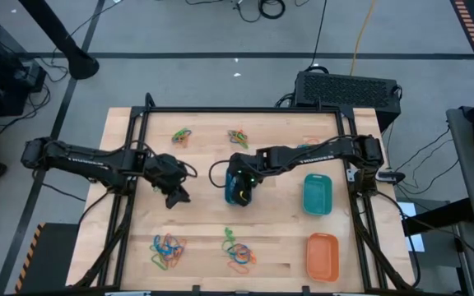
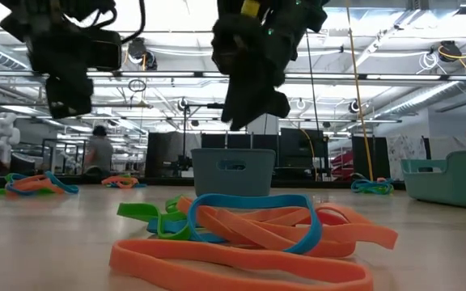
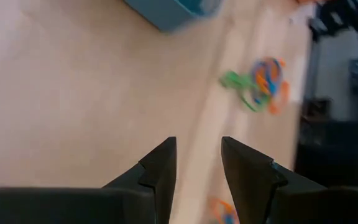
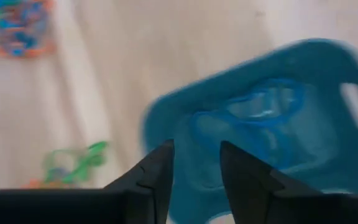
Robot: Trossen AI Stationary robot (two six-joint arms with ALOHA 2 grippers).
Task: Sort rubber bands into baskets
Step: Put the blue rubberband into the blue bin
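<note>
Pale wood table top (image 1: 204, 205) with a dark frame (image 1: 245, 109) along its edges. Grey floor (image 1: 179, 33) around it, crossed by dark seam lines and strewn with black cables (image 1: 262, 8) and one yellow cable (image 1: 360, 33). Black perforated box (image 1: 348, 89) just beyond the table's far edge. Orange-and-black hazard tape (image 1: 467, 16) in the upper right corner of the high view. Large open hall in the low view: white ceiling with long bright light strips (image 2: 395, 24), pipes and beams beneath. Dark cabinets (image 2: 168, 153) along the back. A person (image 2: 98, 149) far off, back turned, and a white humanoid figure (image 2: 5, 133) beside.
</note>
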